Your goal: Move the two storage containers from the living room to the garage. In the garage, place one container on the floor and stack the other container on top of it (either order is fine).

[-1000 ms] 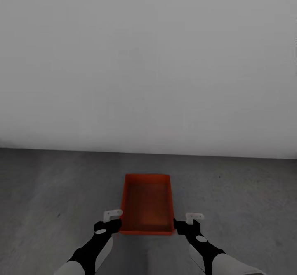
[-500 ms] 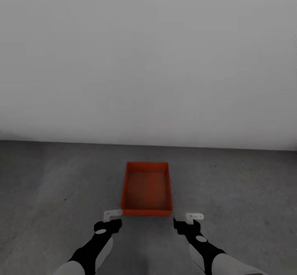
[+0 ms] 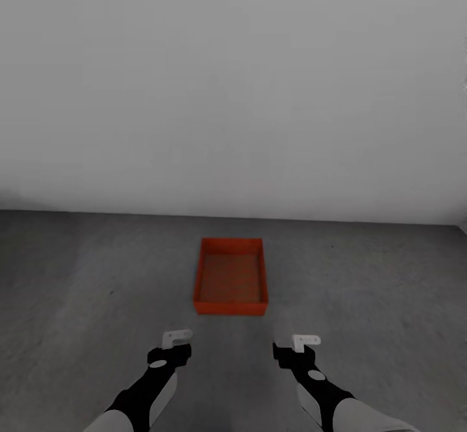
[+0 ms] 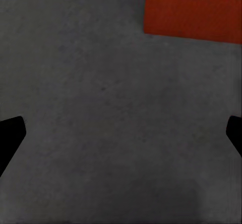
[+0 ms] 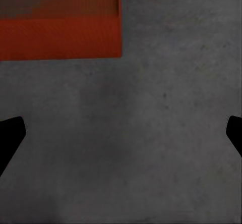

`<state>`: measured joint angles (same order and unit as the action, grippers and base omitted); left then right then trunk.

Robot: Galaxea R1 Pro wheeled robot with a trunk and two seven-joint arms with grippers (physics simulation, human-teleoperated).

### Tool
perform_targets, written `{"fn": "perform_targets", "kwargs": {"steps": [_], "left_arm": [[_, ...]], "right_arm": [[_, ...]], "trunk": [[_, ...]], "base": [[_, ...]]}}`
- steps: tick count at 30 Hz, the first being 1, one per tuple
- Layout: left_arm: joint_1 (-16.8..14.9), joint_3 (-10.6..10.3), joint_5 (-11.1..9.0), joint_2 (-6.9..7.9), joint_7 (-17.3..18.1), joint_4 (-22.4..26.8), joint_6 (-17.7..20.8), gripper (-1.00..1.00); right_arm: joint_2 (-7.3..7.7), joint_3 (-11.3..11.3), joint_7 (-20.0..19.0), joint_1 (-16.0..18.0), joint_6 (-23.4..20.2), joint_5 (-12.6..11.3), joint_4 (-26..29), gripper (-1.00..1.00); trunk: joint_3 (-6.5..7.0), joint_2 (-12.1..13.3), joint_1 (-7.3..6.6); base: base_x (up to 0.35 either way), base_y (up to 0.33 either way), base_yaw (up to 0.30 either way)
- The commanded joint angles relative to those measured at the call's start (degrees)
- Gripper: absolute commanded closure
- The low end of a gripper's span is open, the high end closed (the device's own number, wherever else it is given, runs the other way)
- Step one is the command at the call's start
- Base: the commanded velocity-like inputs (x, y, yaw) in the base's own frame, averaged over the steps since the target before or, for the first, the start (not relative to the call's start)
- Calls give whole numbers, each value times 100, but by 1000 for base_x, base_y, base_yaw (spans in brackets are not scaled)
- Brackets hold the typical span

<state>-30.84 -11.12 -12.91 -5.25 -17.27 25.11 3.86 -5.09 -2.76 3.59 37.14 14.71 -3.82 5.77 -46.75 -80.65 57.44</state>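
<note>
One red-orange open-topped storage container [image 3: 230,279] rests flat on the dark grey concrete floor [image 3: 363,302] of the garage, near the white-grey wall. Both arms reach forward short of it. My left gripper [image 3: 170,349] and right gripper [image 3: 295,349] hang open and empty, apart from the box, a little nearer than its front wall. In the left wrist view the box's corner [image 4: 194,12] lies beyond the spread black fingertips [image 4: 11,133] of the left gripper [image 4: 121,138]. The right wrist view has the other corner [image 5: 60,27] ahead of the right gripper [image 5: 121,138].
A plain white-grey wall [image 3: 233,95] stands just behind the container. Bare concrete floor stretches to either side of the box and between it and my arms. A wall corner edge [image 3: 462,224] is at the far right.
The whole view has drawn back from the wall. The container, which lay between my two grippers a second ago, now lies ahead of them and apart; the arms hold the same pose.
</note>
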Motion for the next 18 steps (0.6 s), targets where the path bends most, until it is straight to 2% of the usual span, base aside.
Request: {"fn": "perform_targets", "kwargs": {"steps": [1, 5, 13, 16, 18], "left_arm": [[-1, -48, -54, 6, -48, 12, 27, -100], [-1, -50, -54, 11, -44, 12, 24, -100], [-1, -55, -49, 49, -45, -7, -27, -100], [-1, -42, -55, 118, -41, 3, -4, -100], [-1, 62, -71, 229, -40, -33, 19, -100]], "right_arm": [[-1, -32, 18, 3, 19, -40, -6, -100], [-1, -32, 18, 3, 20, -40, -6, -100], [12, -32, 13, 3, 17, -36, -10, -100], [36, -32, 36, 3, 10, -27, -10, -100], [73, -32, 38, 34, -39, -24, -7, -100]], "trunk": [[-4, -2, -3], [-4, -2, -3], [-4, -2, -3], [-4, -2, -3], [-4, -2, -3]], "base": [[-283, 0, 0], [-207, 0, 0], [-29, 0, 0], [-2, 0, 0], [0, 0, 0]]}}
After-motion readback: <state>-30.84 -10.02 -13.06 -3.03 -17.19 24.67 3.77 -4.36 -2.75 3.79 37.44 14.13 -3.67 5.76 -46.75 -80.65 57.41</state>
